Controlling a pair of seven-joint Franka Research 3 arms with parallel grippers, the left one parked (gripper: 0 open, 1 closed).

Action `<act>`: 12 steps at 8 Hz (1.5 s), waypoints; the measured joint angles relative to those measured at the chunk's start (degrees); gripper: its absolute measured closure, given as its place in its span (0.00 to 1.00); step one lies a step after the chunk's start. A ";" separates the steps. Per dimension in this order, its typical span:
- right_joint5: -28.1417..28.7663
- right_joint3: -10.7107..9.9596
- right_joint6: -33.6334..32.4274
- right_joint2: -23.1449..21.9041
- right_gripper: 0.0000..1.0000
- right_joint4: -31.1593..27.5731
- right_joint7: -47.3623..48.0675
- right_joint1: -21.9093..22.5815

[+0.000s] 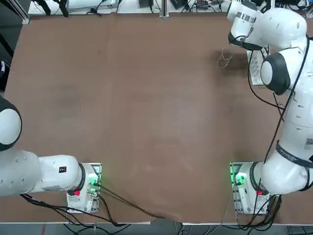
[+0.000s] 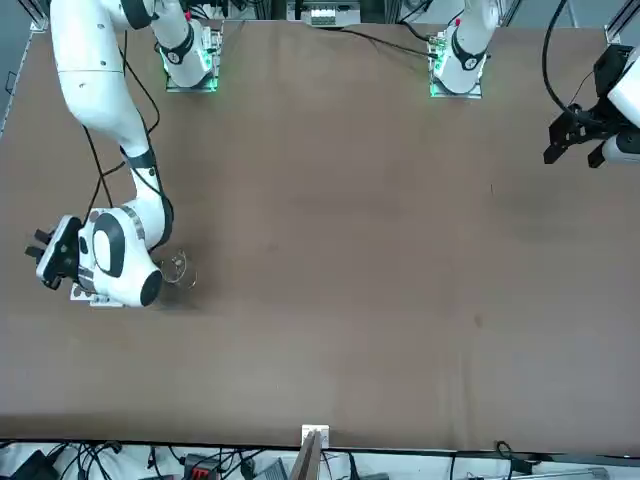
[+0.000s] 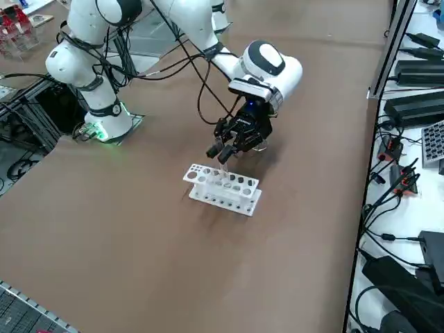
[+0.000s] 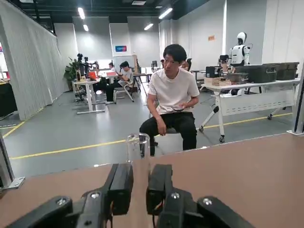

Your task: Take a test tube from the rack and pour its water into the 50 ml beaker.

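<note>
In the right side view my right gripper (image 3: pixel 223 150) hangs just above the white rack (image 3: pixel 223 189), near the middle of the table in view. Its fingers (image 4: pixel 122 186) are shut on a slender clear test tube (image 4: pixel 138 154), held upright with its open rim above the fingertips. The tube's lower end (image 3: pixel 223 171) reaches down to the rack's top holes; I cannot tell whether it is clear of them. No water shows in the tube. The 50 ml beaker (image 1: pixel 224 58) stands on the table beside the rack, also seen as the beaker (image 2: pixel 176 268) next to the arm.
The rack (image 1: pixel 256 67) is mostly hidden under the arm from above. Cables and power boxes (image 3: pixel 416 76) line the bench past the table's right edge. A seated person (image 4: pixel 172 102) is in the room beyond the table. Brown tabletop (image 1: pixel 146 107) stretches left of the beaker.
</note>
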State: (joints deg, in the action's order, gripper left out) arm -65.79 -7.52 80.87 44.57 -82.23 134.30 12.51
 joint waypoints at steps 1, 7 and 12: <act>0.00 0.03 0.10 0.02 0.78 -0.10 0.04 0.08; 0.01 0.06 0.25 0.75 0.78 -0.34 0.16 0.16; 0.01 0.07 0.72 1.89 0.78 -0.34 0.38 0.16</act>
State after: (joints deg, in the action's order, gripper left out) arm -65.77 -7.46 81.58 46.46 -82.57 134.68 12.67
